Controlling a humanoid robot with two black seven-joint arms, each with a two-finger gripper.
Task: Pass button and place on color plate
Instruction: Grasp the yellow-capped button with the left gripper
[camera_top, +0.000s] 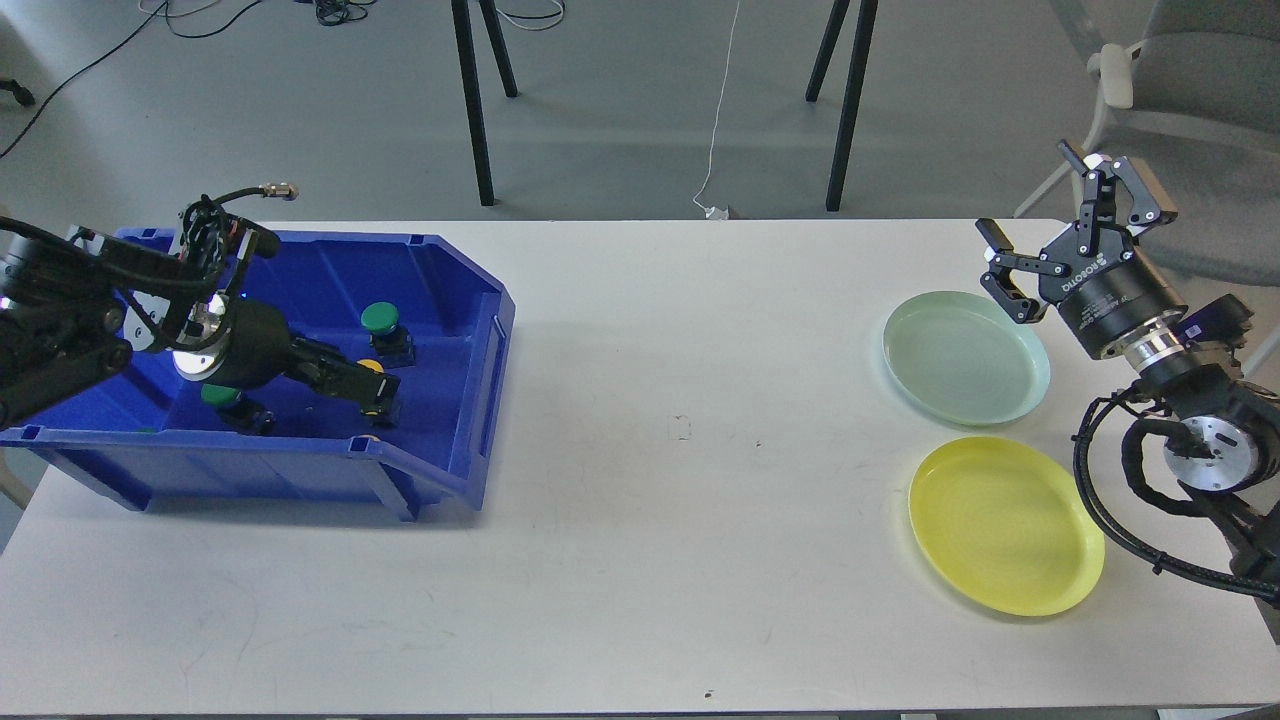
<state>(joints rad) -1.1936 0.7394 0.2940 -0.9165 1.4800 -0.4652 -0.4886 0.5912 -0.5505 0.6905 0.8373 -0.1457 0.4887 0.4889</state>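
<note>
A blue bin (497, 330) stands at the table's left. In it are a green button (380, 318), a second green button (218, 395) and a yellow button (372, 366), each on a black base. My left gripper (375, 388) reaches down into the bin. Its dark fingers lie right at the yellow button, which is mostly hidden, and I cannot tell whether they grip it. My right gripper (1027, 192) is open and empty, held up beyond the far edge of a pale green plate (965, 357). A yellow plate (1005, 525) lies nearer me.
The white table (680, 520) carries the bin at the left and both plates at the right. Black stand legs (475, 100) and cables are on the floor behind. A grey chair (1200, 70) is at the back right.
</note>
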